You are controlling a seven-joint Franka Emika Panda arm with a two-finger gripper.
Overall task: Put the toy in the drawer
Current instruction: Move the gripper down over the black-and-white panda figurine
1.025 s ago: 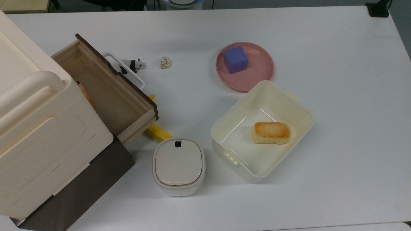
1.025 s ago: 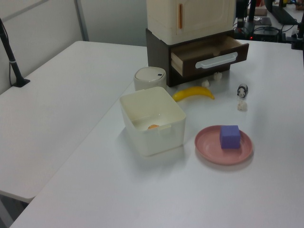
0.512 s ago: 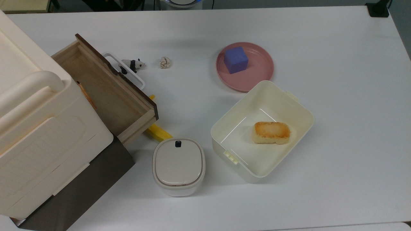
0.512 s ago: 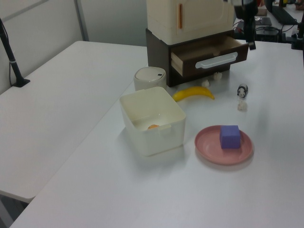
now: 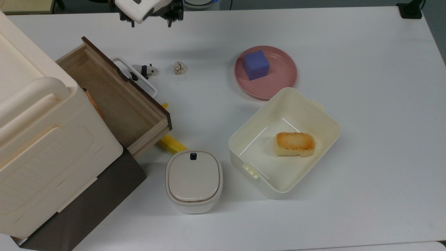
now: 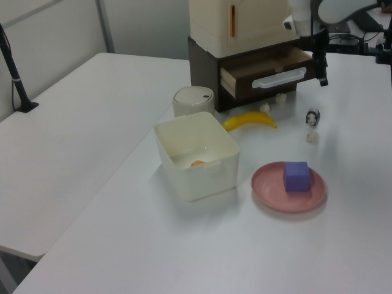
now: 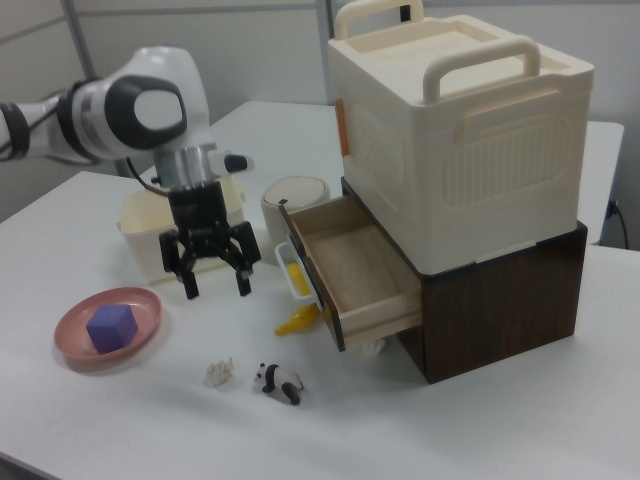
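Gripper (image 7: 213, 291) spread open; toy (image 5: 143, 70) lies lengthwise, head seemingly away from drawer (image 5: 115, 104).

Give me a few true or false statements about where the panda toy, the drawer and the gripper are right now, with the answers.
1. The toy lies on the table beside the paper ball. True.
2. The drawer is closed. False: it is pulled open and holds nothing.
3. The gripper hangs above the table with its jaws spread and nothing between them. True.
4. The purple cube sits in the cream tub. False: it rests on the pink plate.
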